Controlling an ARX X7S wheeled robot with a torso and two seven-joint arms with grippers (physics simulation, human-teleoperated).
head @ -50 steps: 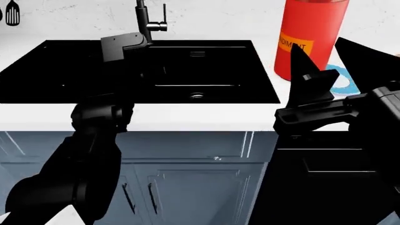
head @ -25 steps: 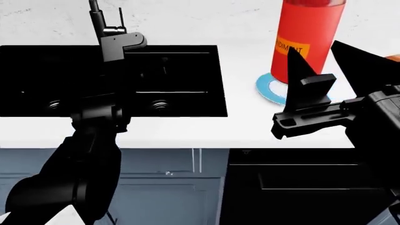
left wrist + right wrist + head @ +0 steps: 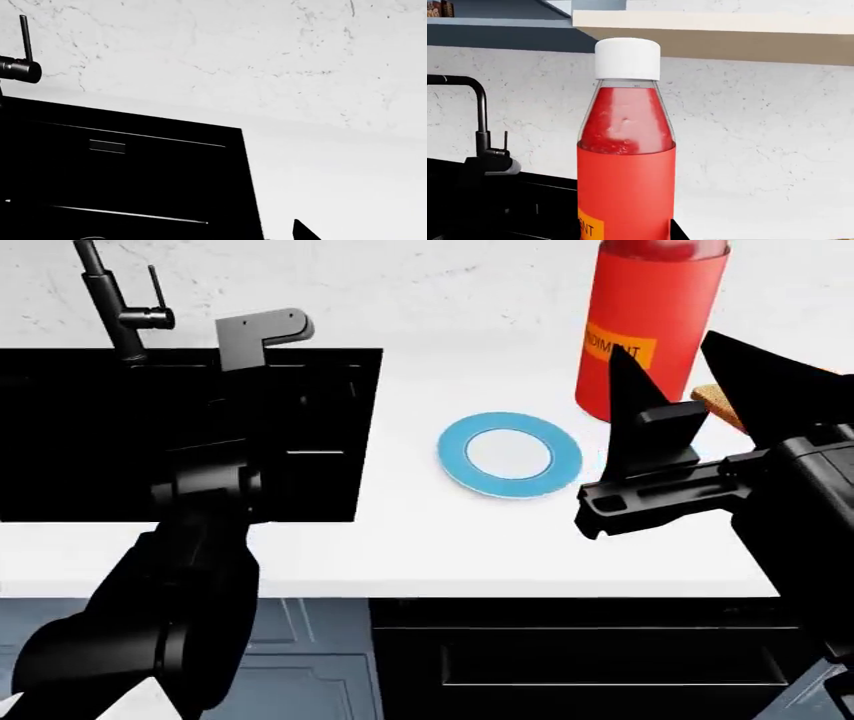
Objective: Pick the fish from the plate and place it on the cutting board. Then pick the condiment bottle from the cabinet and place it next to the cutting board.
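**Bottle at the right end effector, plate bare on the bench**

In the head view we find the condiment bottle upright at about 1 o'clock, its red body rising out of the frame top. The right end effector has its two dark fingers spread wide, one on each side of the bottle's lower part. We cannot tell whether the fingers touch the bottle or whether its base rests on the bench (the fingers hide the base). The right wrist view shows the same bottle close up, with its white cap, red contents and an orange label corner.

The plate lies flat on the white bench at about 12 o'clock, just left of the bottle, and its white centre is bare. We see no fish in any view. A small corner of the cutting board shows at about 2 o'clock, between the right fingers.

The black sink fills the 10 o'clock region, with the faucet behind it. The left arm reaches over the sink; only one dark fingertip of the left end effector shows in the left wrist view, so we cannot tell its opening.
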